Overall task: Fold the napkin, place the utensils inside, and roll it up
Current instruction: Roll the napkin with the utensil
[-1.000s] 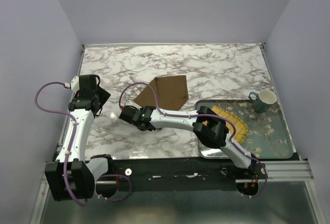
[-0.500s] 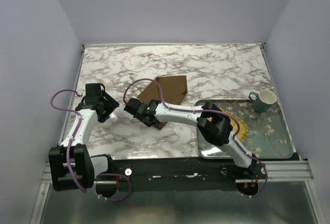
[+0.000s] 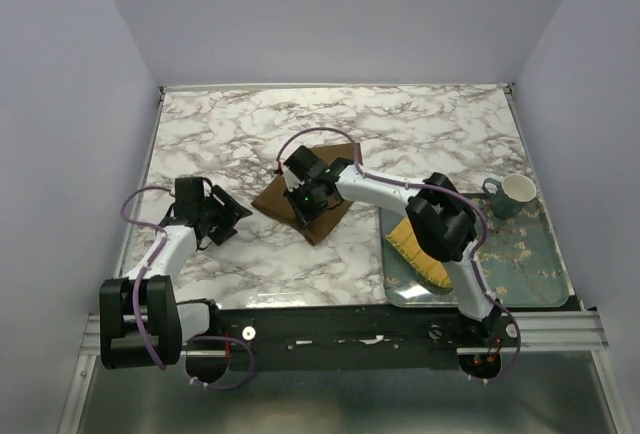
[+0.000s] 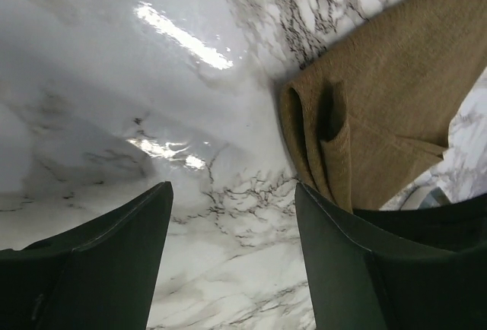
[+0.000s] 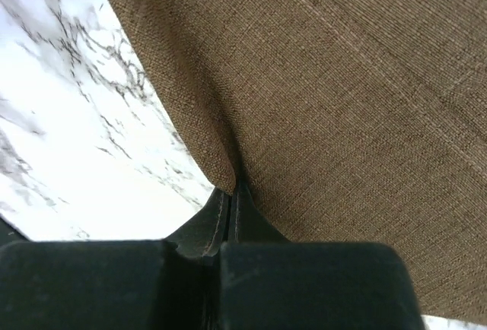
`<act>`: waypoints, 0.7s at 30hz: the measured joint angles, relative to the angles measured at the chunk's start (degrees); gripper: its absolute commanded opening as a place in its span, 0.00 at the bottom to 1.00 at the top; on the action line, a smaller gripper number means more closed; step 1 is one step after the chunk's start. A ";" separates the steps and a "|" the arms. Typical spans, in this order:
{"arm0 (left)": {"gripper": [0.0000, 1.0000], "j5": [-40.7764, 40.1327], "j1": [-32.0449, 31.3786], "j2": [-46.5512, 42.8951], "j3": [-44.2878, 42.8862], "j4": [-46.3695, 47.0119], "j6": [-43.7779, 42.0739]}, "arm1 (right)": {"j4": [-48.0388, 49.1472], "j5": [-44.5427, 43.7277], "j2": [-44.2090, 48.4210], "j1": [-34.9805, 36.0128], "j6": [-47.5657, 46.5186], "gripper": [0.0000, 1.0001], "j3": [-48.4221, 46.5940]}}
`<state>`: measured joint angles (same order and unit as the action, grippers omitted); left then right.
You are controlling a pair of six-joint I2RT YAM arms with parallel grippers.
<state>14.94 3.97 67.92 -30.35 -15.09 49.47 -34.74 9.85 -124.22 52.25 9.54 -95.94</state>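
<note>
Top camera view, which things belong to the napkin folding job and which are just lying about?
Job: napkin, right gripper pinching its edge; no fork visible.
Lying about: mug, yellow mat, tray.

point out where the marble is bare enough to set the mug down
Bare marble: the whole far strip of the table behind the napkin, and the near patch between the left gripper and the tray. Crowded: the tray corner with mat, mug and right arm.
</note>
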 measured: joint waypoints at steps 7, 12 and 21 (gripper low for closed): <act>0.78 3.65 -5.01 -0.11 3.30 7.76 2.14 | 4.13 16.48 0.00 -7.13 1.03 0.01 3.58; 0.86 5.35 -8.74 0.76 5.73 13.81 4.68 | 6.12 24.98 -1.07 -10.16 1.16 0.01 3.80; 0.86 5.84 -11.72 7.19 5.49 23.02 10.78 | 7.89 29.29 -1.84 -10.99 1.14 0.01 4.31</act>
<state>20.78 -7.75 75.11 -24.86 7.92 60.25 -26.85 39.13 -126.06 41.25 10.68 -91.64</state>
